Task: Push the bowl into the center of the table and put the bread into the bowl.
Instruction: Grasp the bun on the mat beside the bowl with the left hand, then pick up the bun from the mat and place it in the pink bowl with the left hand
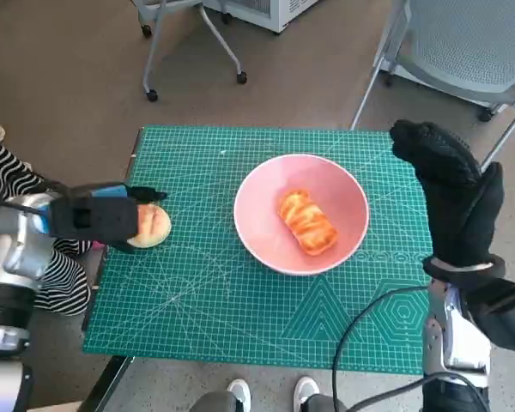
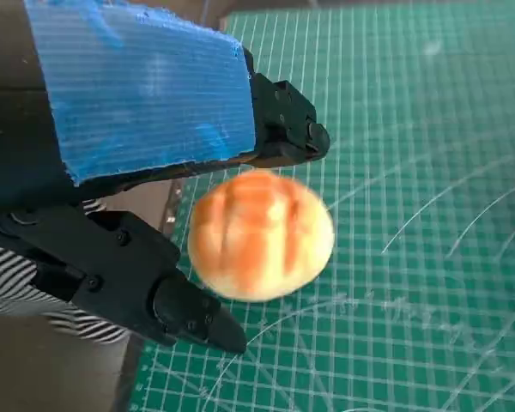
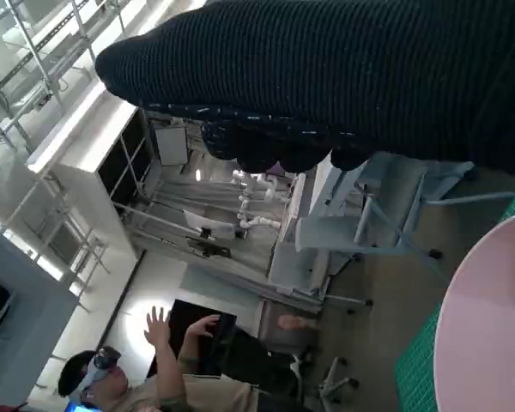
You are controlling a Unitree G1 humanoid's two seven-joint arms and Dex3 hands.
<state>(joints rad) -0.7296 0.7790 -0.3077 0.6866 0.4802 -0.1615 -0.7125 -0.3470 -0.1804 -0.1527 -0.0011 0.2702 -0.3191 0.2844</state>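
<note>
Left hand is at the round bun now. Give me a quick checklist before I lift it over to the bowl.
1. Bowl position: the pink bowl sits about mid-table on the green mat. Ok.
2. Room in the bowl: one glazed loaf already lies inside, with bare space beside it. Ok.
3. Fingers around the round bun: the left hand brackets it from both sides. Ok.
4. Firm contact on the bun: cannot tell from either view.
5. Bun lifted: it appears to rest on the mat. Not ok yet.
6. Right hand out of the way: raised beside the bowl's far edge, holding nothing. Ok.
</note>
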